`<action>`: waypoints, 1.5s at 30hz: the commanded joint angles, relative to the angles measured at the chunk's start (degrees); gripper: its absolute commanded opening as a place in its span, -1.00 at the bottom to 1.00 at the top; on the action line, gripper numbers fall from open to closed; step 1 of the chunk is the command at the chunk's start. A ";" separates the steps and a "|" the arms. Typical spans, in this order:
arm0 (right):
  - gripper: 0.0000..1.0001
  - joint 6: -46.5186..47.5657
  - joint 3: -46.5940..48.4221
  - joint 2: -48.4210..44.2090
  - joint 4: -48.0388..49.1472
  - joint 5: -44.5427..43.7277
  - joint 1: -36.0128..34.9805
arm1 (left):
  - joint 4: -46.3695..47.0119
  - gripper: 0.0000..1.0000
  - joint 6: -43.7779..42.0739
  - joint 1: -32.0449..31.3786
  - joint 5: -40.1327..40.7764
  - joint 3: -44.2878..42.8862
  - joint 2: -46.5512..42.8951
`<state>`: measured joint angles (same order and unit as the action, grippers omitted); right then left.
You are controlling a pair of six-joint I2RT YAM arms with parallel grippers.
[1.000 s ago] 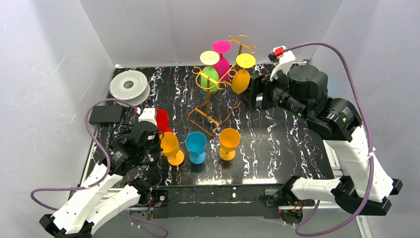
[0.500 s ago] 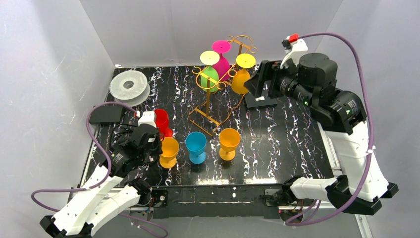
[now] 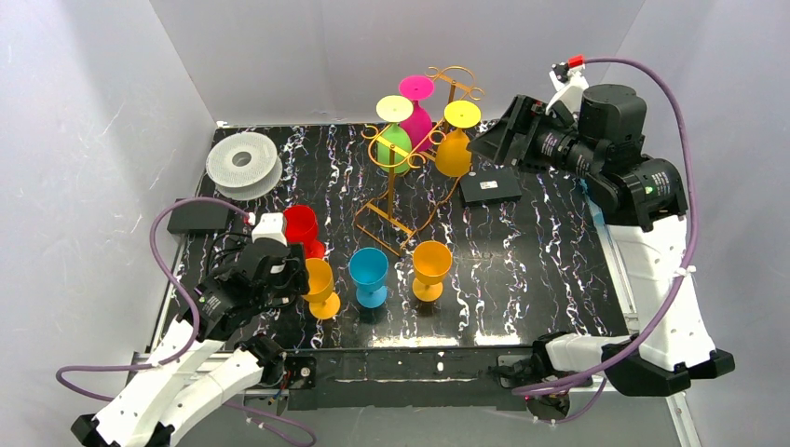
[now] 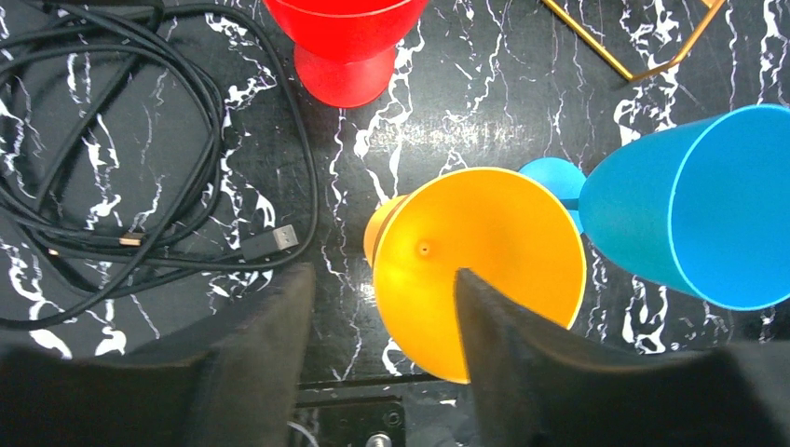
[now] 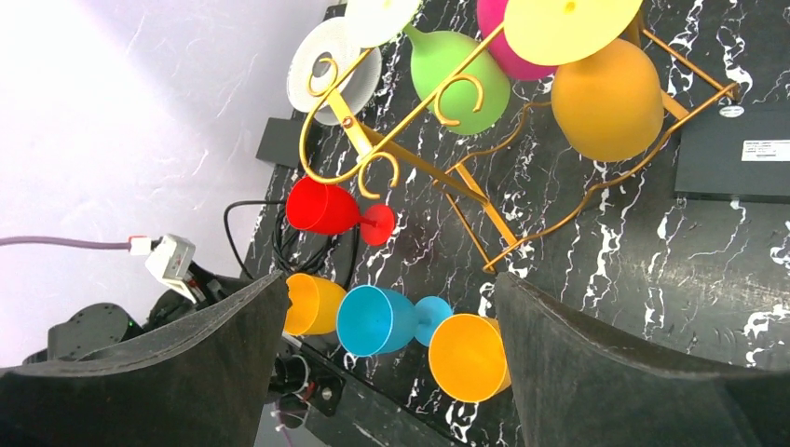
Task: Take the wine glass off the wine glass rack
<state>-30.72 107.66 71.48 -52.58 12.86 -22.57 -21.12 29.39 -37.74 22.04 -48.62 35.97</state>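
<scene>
Wine glass rack (image 3: pixel 391 186) carries an orange wine glass (image 3: pixel 453 154); left tool (image 4: pixel 380 279), right tool (image 5: pixel 391 284) both apart.

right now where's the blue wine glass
In the top view the blue glass stands upright in the front row, between the left orange glass and the right orange glass, in front of the wine glass rack.

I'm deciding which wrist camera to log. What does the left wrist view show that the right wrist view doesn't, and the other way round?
Only left wrist: a USB plug. Only right wrist: the wine glass rack and its scrolled top with the green glass, pink glass and hung orange glass, the white spool, the black box, one standing orange glass. Both: red glass, blue glass, the other standing orange glass, a corner of the rack's base.
</scene>
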 commanded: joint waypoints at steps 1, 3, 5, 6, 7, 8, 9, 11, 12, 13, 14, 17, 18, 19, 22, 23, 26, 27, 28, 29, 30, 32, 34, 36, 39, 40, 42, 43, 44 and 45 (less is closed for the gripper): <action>0.76 -4.36 -1.36 -0.33 4.67 6.34 3.66 | -4.50 0.33 -0.65 -0.02 3.25 -4.13 -0.01; 0.75 -5.50 -1.46 0.07 5.28 8.27 5.51 | -5.36 0.50 -1.43 -0.03 3.93 -6.26 0.35; 0.74 -6.33 -1.55 0.52 5.58 9.91 7.04 | -6.15 0.66 -2.15 -0.06 4.67 -8.39 0.64; 0.74 -6.69 -1.61 0.70 5.68 10.59 7.75 | -6.50 0.73 -2.41 -0.03 5.21 -9.58 0.80; 0.74 -7.00 -1.84 0.79 5.90 11.39 8.43 | -6.94 0.80 -2.81 -0.04 5.68 -10.70 1.00; 0.74 -7.42 -2.24 0.87 6.15 11.84 9.02 | -7.28 0.86 -3.10 -0.02 6.30 -11.96 1.21; 0.73 -7.97 -2.69 0.85 6.35 12.18 9.71 | -7.84 0.93 -3.46 -0.01 7.01 -13.56 1.50; 0.73 -9.03 -3.88 0.73 7.18 12.80 10.83 | -8.58 0.96 -4.59 -0.03 7.48 -16.10 2.26; 0.74 -9.63 -4.60 0.50 7.78 12.77 11.19 | -8.78 0.96 -5.19 0.00 7.49 -17.28 2.72; 0.74 -10.42 -5.26 0.17 8.30 12.45 11.51 | -9.02 0.96 -5.75 -0.03 7.42 -18.60 3.29; 0.75 -10.92 -5.72 -0.05 8.50 12.03 11.65 | -9.10 0.96 -6.27 -0.04 7.34 -19.72 3.65; 0.76 -10.42 -7.33 -1.01 8.93 12.45 11.76 | -8.99 0.96 -7.61 -0.05 7.14 -22.52 4.46; 0.77 -10.64 -7.91 -1.46 8.64 11.56 11.76 | -8.93 0.96 -7.98 -0.06 7.14 -23.32 4.72; 0.78 -10.99 -8.57 -2.12 8.40 10.54 11.76 | -8.93 0.96 -8.36 -0.03 7.14 -24.07 4.91; 0.82 -9.40 -11.06 -4.71 9.07 9.11 11.76 | -8.86 0.96 -9.02 -0.06 7.05 -25.83 5.47; 0.82 -9.28 -11.92 -5.73 9.44 7.76 11.76 | -8.73 0.96 -9.20 -0.06 6.98 -26.16 5.59; 0.83 -9.62 -15.05 -9.53 11.99 5.03 11.76 | -8.04 0.96 -9.71 0.00 6.81 -26.96 5.82; 0.83 -9.87 -16.06 -10.87 12.78 4.38 11.71 | -7.71 0.96 -9.94 -0.02 6.79 -27.03 6.00; 0.85 -9.99 -17.06 -12.04 13.51 3.71 11.75 | -7.44 0.96 -10.08 0.01 6.79 -27.19 6.07; 0.86 -10.05 -18.22 -13.46 14.34 3.30 11.76 | -7.24 0.96 -10.20 0.01 6.72 -27.49 6.31; 0.87 -10.19 -19.58 -14.86 15.68 3.03 11.77 | -7.11 0.96 -10.24 -0.04 6.63 -27.69 6.57; 0.87 -11.11 -21.49 -17.16 16.40 2.14 11.80 | -6.85 0.96 -10.30 -0.03 6.36 -28.12 7.10; 0.87 -11.70 -21.95 -18.35 15.22 1.53 11.76 | -6.60 0.96 -10.40 0.01 6.25 -28.26 7.63; 0.87 -12.40 -22.16 -19.12 13.75 0.43 11.76 | -6.35 0.96 -10.30 -0.04 6.17 -28.24 7.92; 0.87 -12.75 -22.67 -20.62 12.70 -1.62 11.76 | -6.22 0.96 -10.16 -0.03 6.09 -28.19 8.24; 0.87 -12.94 -22.63 -21.03 12.40 -2.18 11.80 | -6.21 0.96 -10.08 -0.02 5.99 -28.20 8.32; 0.88 -12.76 -22.75 -21.58 12.36 -2.15 11.78 | -6.21 0.96 -9.90 -0.05 5.99 -28.17 8.41; 0.88 -12.68 -22.75 -21.60 12.43 -1.79 11.76 | -6.19 0.96 -9.80 -0.06 5.99 -28.07 8.37; 0.88 -12.70 -22.71 -21.57 12.35 -1.40 11.76 | -6.13 0.96 -9.65 -0.06 5.97 -28.03 8.41; 0.88 -12.77 -22.70 -21.54 12.26 -1.09 11.76 | -6.12 0.96 -9.57 -0.01 5.95 -28.02 8.42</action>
<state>-43.27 85.23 50.43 -41.82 12.38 -10.94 -27.31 19.92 -37.74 26.57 -75.42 44.12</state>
